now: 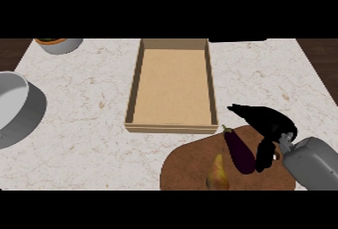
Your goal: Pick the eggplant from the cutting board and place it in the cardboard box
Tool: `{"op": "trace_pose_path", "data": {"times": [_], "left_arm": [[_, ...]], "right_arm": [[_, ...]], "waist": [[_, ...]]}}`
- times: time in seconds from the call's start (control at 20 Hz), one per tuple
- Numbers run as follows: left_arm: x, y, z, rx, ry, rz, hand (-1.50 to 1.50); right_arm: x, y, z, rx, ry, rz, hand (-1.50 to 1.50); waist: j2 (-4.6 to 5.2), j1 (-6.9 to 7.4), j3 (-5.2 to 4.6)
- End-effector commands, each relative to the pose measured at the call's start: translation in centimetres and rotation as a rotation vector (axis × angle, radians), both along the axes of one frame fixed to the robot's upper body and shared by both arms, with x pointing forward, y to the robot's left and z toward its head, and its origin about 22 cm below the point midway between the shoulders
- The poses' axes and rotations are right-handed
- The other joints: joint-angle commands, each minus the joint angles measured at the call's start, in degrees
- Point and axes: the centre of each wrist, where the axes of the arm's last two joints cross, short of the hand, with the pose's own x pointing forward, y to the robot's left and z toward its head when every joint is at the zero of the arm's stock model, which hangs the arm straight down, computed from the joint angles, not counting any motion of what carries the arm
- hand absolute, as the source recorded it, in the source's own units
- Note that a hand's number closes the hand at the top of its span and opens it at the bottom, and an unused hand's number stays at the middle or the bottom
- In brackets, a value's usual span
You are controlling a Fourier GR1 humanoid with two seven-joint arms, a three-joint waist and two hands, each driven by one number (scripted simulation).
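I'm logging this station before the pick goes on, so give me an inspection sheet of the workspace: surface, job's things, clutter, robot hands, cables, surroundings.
Surface: pale marbled counter, dark wood showing past its far corners.
Job's things: purple eggplant lying on the brown cutting board; cardboard box behind the board, open, nothing in it.
Clutter: yellowish pear-like fruit on the board beside the eggplant; grey pot at the left edge; small grey bowl at the far left corner, orange contents.
Robot hands: right robot hand beside the eggplant, fingers curling down next to it, not closed on it. Left robot hand not in view.
Cables: nothing seen.
Surroundings: nothing seen.
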Motion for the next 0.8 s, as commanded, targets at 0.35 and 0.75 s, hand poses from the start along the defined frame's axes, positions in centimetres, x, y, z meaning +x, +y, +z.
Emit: {"op": "trace_pose_path", "data": {"times": [0.35, 0.75], "left_arm": [[10.2, -6.7, 3.5, -0.197, -0.481, -0.198, 0.00], [10.1, -6.4, 3.4, -0.192, -0.491, -0.187, 0.00]], "right_arm": [[-0.2, 1.5, -0.6, -0.059, 0.025, -0.009, -1.50], [-0.2, 2.3, -0.8, -0.058, 0.018, -0.019, -1.50]], "waist": [[0.07, -2.72, -0.33], [0.22, -3.20, -0.31]]}}
